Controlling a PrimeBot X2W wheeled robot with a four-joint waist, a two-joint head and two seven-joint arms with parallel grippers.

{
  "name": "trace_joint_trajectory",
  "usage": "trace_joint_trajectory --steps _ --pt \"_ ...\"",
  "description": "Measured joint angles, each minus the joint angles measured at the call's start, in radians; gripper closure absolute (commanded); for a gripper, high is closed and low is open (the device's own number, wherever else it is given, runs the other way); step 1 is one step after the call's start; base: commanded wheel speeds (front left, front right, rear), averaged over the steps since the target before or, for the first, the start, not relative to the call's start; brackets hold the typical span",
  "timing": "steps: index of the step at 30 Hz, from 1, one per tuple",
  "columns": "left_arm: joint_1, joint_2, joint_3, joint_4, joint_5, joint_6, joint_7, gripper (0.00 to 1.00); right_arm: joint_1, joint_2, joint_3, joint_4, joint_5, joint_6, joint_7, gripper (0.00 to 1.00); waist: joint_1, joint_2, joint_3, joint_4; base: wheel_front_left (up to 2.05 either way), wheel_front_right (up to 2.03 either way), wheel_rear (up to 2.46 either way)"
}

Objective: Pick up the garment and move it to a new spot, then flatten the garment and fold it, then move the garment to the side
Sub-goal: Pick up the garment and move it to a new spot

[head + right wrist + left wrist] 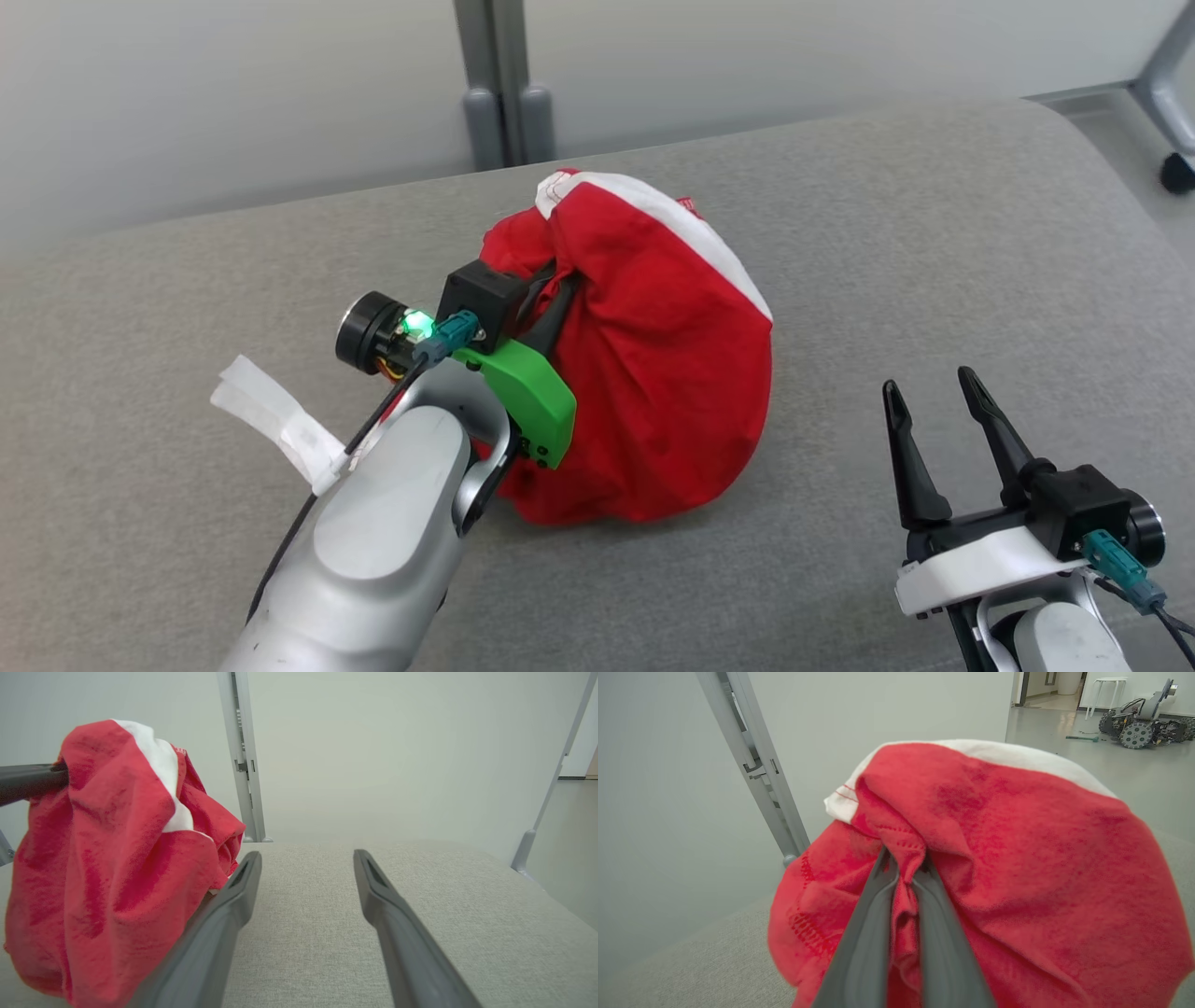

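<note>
The garment [653, 373] is red cloth with a white band, bunched and hanging in a lump over the grey cushion. My left gripper [560, 280] is shut on a fold near its upper left side and holds it up. The left wrist view shows the red fabric [1017, 868] pinched between the two grey fingers [868, 933]. My right gripper [934, 397] stands open at the lower right, apart from the cloth, nothing between its fingers. In the right wrist view the garment [107, 868] hangs to the left of the open fingers [224, 914].
The grey cushioned surface [934, 233] spreads wide around the garment. A grey post [499, 84] and pale wall stand behind it. A white tag [271, 420] sticks out from my left forearm. A chair leg with a caster [1178, 173] is at the far right.
</note>
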Motion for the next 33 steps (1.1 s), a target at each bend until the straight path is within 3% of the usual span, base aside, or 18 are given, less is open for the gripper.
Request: trace_joint_trajectory --steps 3,4,5,6,10,15,23,28,33 --pt "-0.009 -0.001 -0.015 0.072 0.016 0.017 -0.036 1.00 0.001 0.002 0.001 0.002 0.000 0.000 0.000 0.00 0.0000 0.0000 0.005 -0.057 0.00 0.00 0.00" --pt "-0.016 -0.001 -0.017 0.098 0.018 0.025 -0.051 0.63 0.002 0.002 -0.003 0.002 0.000 0.000 0.000 0.00 0.0000 0.0000 0.006 -0.077 0.00 0.00 0.00" --pt "-0.022 -0.002 -0.021 0.119 0.019 0.031 -0.059 0.06 0.004 0.002 -0.005 0.003 0.000 0.000 0.000 0.00 0.0000 0.0000 0.008 -0.092 0.00 0.00 0.00" --pt "-0.029 -0.002 -0.026 0.151 0.024 0.034 -0.071 0.00 0.007 0.002 -0.007 0.004 0.000 0.000 0.000 0.00 0.0000 0.0000 0.010 -0.112 0.00 0.00 0.00" --pt "-0.039 -0.002 -0.028 0.216 0.009 0.047 -0.111 0.00 0.021 0.002 -0.024 0.002 0.000 0.000 0.000 0.00 0.0000 0.0000 0.014 -0.160 0.00 0.00 0.00" --pt "-0.046 -0.004 -0.022 0.223 -0.056 0.060 -0.145 0.00 0.023 0.002 -0.021 -0.005 0.000 0.000 0.000 0.00 0.0000 0.0000 0.012 -0.150 0.00 0.00 0.00" --pt "-0.030 0.002 0.042 0.138 -0.112 0.092 -0.167 0.00 0.029 -0.003 -0.035 -0.025 0.000 0.000 0.000 0.00 0.0000 0.0000 0.000 -0.046 0.00 0.00 0.00" --pt "0.075 0.030 0.064 0.035 -0.140 0.063 -0.168 0.00 0.049 -0.001 -0.040 -0.040 0.002 0.000 0.000 0.00 0.0000 0.0000 -0.023 0.038 0.00 0.00 0.00" --pt "0.200 0.055 0.095 -0.078 -0.148 0.085 -0.169 0.00 0.081 0.007 -0.055 -0.063 0.010 0.000 0.000 0.00 0.0000 0.0000 -0.046 0.105 0.00 0.00 0.00"
